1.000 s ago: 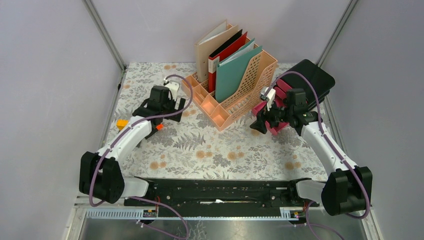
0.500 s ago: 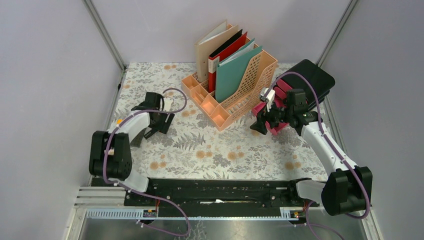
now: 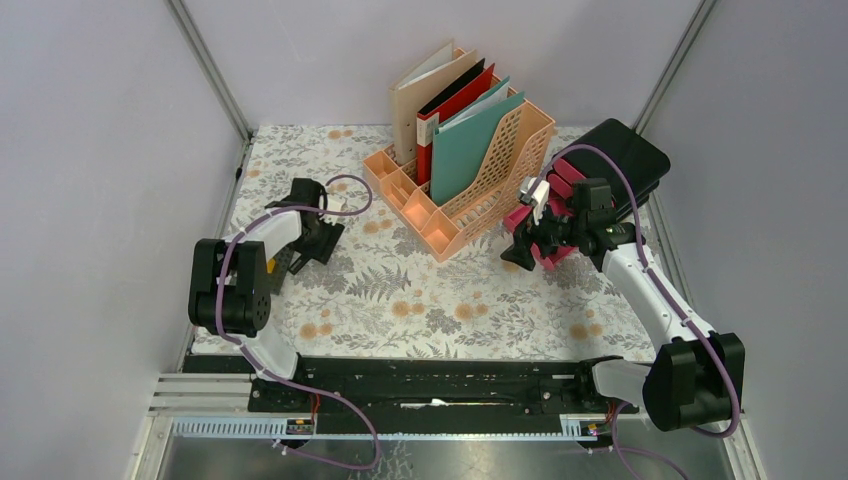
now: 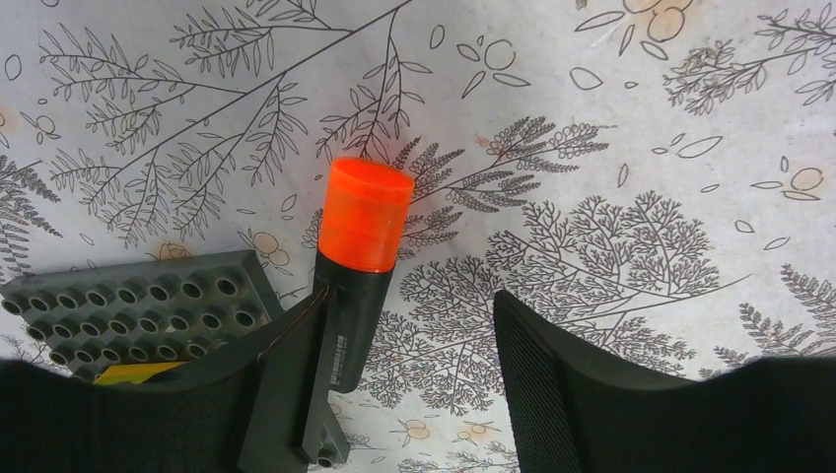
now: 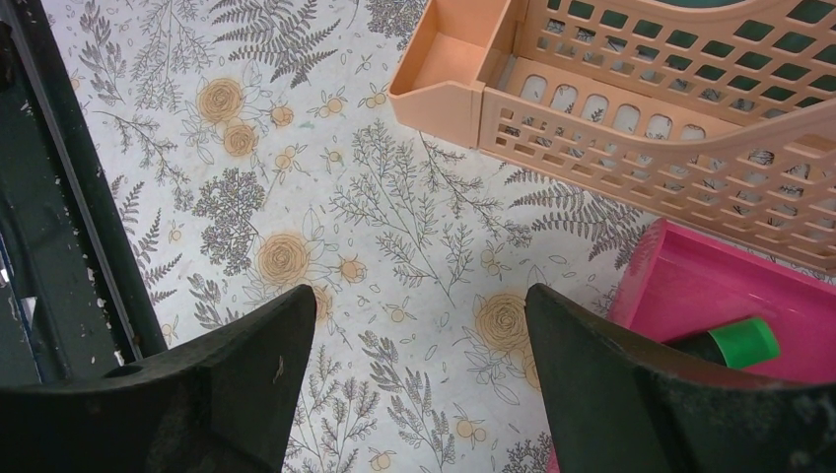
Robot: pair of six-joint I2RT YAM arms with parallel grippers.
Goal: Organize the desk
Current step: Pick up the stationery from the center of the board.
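Observation:
The desk (image 3: 430, 300) is covered by a whitish cloth with grey leaves and orange flowers. My left gripper (image 3: 318, 240) hangs low over its left side. In the left wrist view it (image 4: 414, 384) is open, and a black marker with an orange cap (image 4: 363, 246) lies on the cloth between its fingers, against the left finger (image 4: 286, 384). My right gripper (image 3: 520, 250) is open and empty above bare cloth (image 5: 419, 335). It is just left of a pink tray (image 5: 730, 296) that holds a green-capped marker (image 5: 739, 343).
A peach file rack (image 3: 470, 190) with folders stands at the back centre and shows in the right wrist view (image 5: 641, 108). A black case (image 3: 630, 155) lies at the back right behind the pink tray (image 3: 545, 225). A grey studded plate (image 4: 128, 305) lies left of the orange-capped marker.
My left arm has moved its elbow forward, and its gripper has dropped from beside the rack to over the orange-capped marker. The right arm has barely moved.

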